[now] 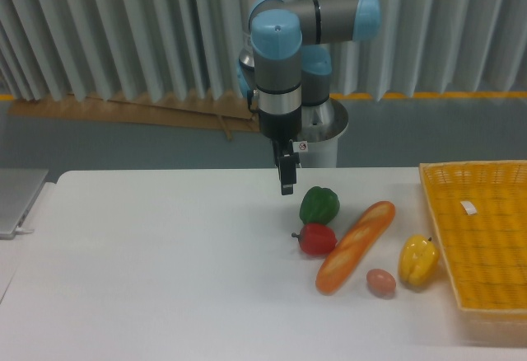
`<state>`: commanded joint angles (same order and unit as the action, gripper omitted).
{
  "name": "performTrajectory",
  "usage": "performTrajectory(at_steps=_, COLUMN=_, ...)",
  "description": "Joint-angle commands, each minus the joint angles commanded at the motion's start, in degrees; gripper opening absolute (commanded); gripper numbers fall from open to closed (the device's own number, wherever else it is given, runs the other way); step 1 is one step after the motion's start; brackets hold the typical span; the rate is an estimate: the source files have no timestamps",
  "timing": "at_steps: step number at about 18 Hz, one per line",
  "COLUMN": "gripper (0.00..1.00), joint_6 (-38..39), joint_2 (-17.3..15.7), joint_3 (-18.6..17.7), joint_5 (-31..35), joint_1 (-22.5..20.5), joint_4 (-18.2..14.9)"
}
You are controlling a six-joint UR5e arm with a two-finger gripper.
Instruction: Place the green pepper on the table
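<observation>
The glossy green pepper (319, 205) rests on the white table (148, 270), touching the red pepper just in front of it. My gripper (286, 186) hangs above the table a little to the pepper's upper left, apart from it and holding nothing. Its dark fingers point straight down and appear as one narrow strip, so no gap between them shows.
A red pepper (316, 239), a long bread loaf (356, 246), an egg (380, 282) and a yellow pepper (418, 261) lie right of centre. A yellow woven basket (482, 241) stands at the right edge. A grey flat object (15, 199) lies at the far left.
</observation>
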<state>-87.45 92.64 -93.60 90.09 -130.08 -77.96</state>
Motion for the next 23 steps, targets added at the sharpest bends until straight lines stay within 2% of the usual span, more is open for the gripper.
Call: performTrajectory(at_steps=23, gripper=1.0, joint_6=-1.1, joint_2=-0.2, joint_3=-1.5, joint_5=-0.2, joint_1=-1.5, joint_4=0.4)
